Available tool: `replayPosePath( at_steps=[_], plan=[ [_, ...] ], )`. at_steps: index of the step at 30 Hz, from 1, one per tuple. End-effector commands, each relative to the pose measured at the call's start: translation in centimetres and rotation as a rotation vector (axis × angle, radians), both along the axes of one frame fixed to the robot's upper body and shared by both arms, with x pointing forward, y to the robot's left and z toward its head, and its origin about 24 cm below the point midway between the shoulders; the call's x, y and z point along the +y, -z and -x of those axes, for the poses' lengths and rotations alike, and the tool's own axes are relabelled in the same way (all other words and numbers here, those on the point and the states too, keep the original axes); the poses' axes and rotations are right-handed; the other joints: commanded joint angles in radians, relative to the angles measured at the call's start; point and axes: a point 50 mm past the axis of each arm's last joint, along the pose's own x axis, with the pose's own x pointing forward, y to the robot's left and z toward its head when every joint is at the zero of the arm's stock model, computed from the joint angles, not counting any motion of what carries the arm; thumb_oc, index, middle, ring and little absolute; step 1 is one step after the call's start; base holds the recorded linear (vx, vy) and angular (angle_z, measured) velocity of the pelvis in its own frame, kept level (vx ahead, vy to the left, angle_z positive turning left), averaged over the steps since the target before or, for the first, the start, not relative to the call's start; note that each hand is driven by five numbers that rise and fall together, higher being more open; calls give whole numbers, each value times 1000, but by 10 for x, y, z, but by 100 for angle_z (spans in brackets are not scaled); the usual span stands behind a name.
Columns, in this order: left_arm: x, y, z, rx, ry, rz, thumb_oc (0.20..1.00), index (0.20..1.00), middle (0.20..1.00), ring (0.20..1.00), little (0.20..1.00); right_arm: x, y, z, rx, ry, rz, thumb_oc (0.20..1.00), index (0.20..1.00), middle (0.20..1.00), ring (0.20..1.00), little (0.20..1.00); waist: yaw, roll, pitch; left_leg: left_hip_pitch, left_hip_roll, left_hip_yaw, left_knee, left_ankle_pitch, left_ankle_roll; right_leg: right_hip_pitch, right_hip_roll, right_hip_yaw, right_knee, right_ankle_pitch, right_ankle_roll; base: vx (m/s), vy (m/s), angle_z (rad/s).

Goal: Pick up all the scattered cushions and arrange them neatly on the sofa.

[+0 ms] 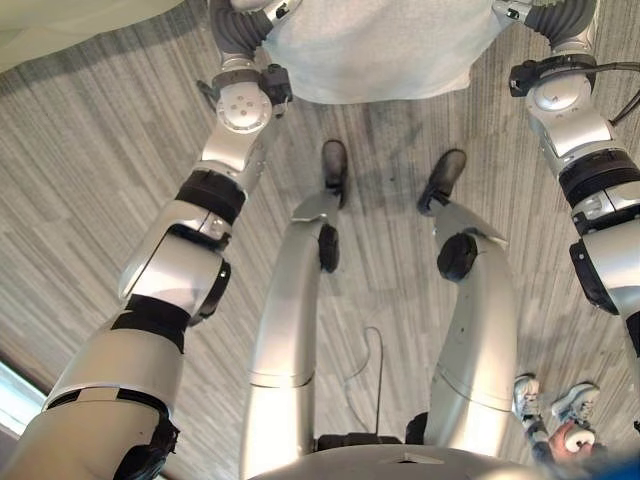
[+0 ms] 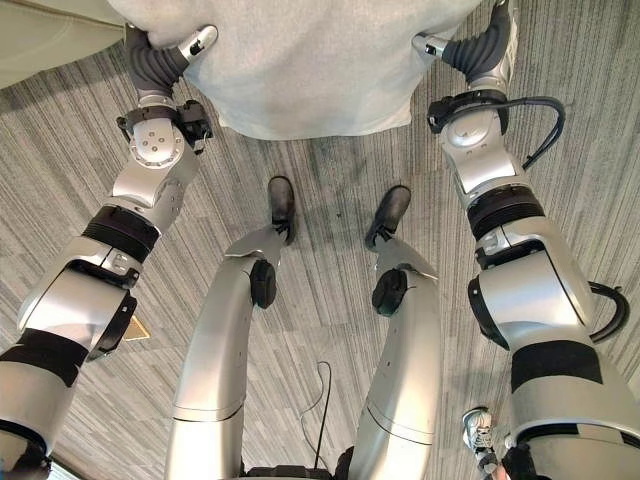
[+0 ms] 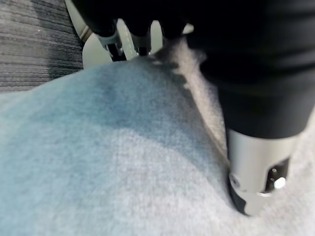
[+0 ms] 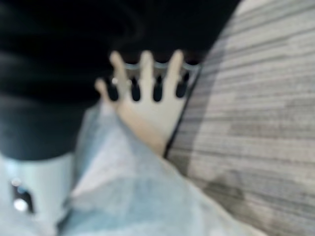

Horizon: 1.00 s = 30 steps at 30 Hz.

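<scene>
I hold a light grey cushion (image 2: 310, 70) in the air in front of me, above the striped carpet. My left hand (image 2: 160, 55) grips its left edge and my right hand (image 2: 475, 50) its right edge. In the left wrist view the thumb (image 3: 256, 172) presses onto the cushion's fuzzy cloth (image 3: 123, 162), while the fingers (image 3: 115, 42) reach past its far edge. In the right wrist view the fingers (image 4: 142, 73) lie spread under the cushion (image 4: 138, 196), with the thumb (image 4: 29, 191) on top.
A pale surface (image 2: 40, 45) runs along the far left corner. A person's shoes (image 1: 560, 410) stand on the carpet at my near right. A small tan object (image 2: 135, 328) lies on the floor by my left arm.
</scene>
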Motion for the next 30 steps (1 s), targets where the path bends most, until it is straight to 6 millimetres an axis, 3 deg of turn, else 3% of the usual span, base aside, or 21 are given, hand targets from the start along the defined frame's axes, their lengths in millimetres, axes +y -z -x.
replayPosePath(
  at_steps=[1,8,9,10,11,12,13,18,24,30],
  plan=[
    [-28,4,6,-48,105,11,1000,1000,1000,1000,1000,18,-1,-1,-34,-95,-28,1000,1000,1000,1000,1000,-37,84,-83,-8,-73,-175,-60,-38,-73,69,14,21,55,-127,93,0,0,0],
    [-45,-14,11,-108,193,-14,1000,1000,1000,1000,1000,48,-16,1,-80,-354,-115,1000,1000,1000,1000,1000,-33,86,-65,-8,-86,-175,-43,-31,-80,61,9,33,91,-133,89,7,-2,4],
    [-47,-19,12,-123,207,-21,1000,1000,1000,1000,1000,60,-18,2,-88,-424,-115,1000,1000,1000,1000,1000,-33,89,-61,-8,-86,-175,-35,-30,-80,61,9,35,98,-132,88,6,26,9],
    [-51,-22,14,-140,230,-18,896,896,896,896,896,74,-21,4,-92,-490,-91,595,595,595,595,595,-31,91,-57,-8,-86,-175,-26,-29,-81,61,12,34,107,-130,87,4,43,6],
    [-53,-27,16,-157,246,-22,269,269,269,269,269,82,-24,6,-95,-523,-67,200,200,200,200,200,-30,93,-55,-8,-85,-176,-22,-26,-84,61,13,34,107,-127,88,0,0,0],
    [-52,-28,16,-158,246,-22,269,269,269,269,269,82,-24,6,-96,-524,-66,200,200,200,200,200,-30,94,-54,-8,-85,-176,-22,-26,-84,61,13,34,107,-126,88,0,0,0],
    [-52,-30,18,-174,250,-10,200,200,200,200,200,87,-27,8,-105,-543,-54,200,200,200,200,200,-29,94,-54,-8,-82,-176,-24,-25,-85,61,14,35,106,-124,89,0,0,0],
    [-44,-35,25,-224,274,43,200,200,200,200,200,100,-40,20,-174,-601,25,200,200,200,200,200,-30,93,-75,-8,-85,-176,-43,-17,-88,61,20,30,92,-111,93,-1,12,-3],
    [-47,-37,31,-265,307,52,200,200,200,200,200,92,-46,30,-255,-591,27,200,200,200,200,200,-36,92,-141,-5,-83,-186,-122,12,-91,88,50,-12,0,-91,103,-37,-31,-1],
    [-57,-19,41,-277,364,31,200,200,200,200,200,87,-29,35,-286,-565,6,200,200,200,200,200,-44,96,-172,118,-79,-206,-234,41,-102,221,73,-36,-102,-77,102,-51,-62,2]
  ],
)
